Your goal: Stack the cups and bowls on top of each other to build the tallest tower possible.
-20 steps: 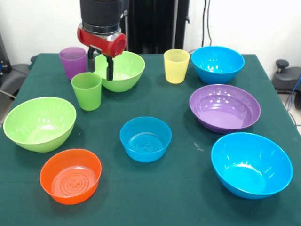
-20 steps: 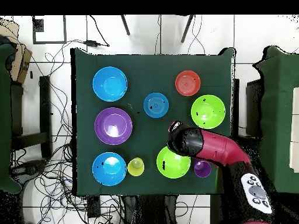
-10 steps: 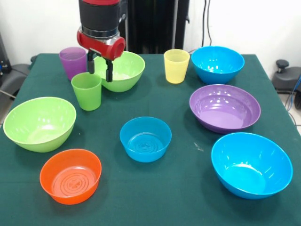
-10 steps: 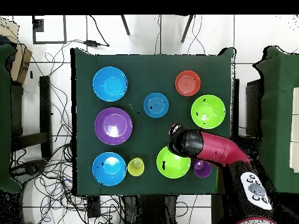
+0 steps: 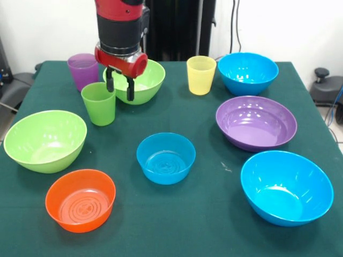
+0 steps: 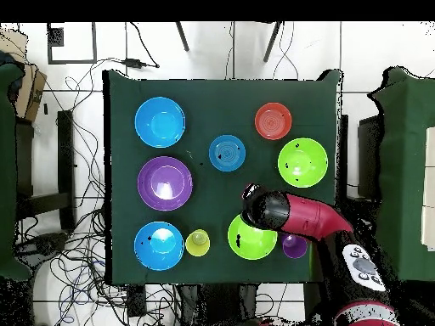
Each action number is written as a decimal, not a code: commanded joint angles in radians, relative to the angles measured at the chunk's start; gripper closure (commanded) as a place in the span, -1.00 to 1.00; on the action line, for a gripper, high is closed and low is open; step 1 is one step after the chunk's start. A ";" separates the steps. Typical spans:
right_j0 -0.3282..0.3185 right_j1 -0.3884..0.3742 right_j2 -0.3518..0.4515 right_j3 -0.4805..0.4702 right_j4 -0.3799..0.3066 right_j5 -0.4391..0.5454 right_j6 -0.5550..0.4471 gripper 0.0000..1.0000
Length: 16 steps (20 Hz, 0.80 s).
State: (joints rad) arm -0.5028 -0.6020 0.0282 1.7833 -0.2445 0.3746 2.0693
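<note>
My gripper (image 5: 119, 89) hangs open and holds nothing. Its fingers (image 5: 129, 91) are at the right rim of the green cup, just in front of the far lime green bowl (image 5: 140, 79). The purple cup (image 5: 82, 70) stands behind the green cup. Further right stands the yellow cup (image 5: 201, 74). The small blue bowl (image 5: 165, 157) sits mid-table and the small orange bowl (image 5: 81, 199) near left. No tower shows, as every cup and bowl stands alone. In the overhead view the arm (image 6: 297, 216) hides the green cup.
A second lime green bowl (image 5: 45, 140) sits at the left, a wide purple bowl (image 5: 255, 122) at the right. Blue bowls stand at the far right (image 5: 247, 72) and near right (image 5: 286, 187). Green cloth (image 5: 209, 225) covers the table.
The gripper has shifted a little right and lower, from above the green cup's far rim to its right rim. It stays open. No cup or bowl has moved.
</note>
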 commanded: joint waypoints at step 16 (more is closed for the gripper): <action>0.041 0.076 0.066 -0.092 -0.084 -0.040 -0.020 -1.00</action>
State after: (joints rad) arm -0.4798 -0.5270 0.0263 1.7751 -0.2747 0.3548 2.0693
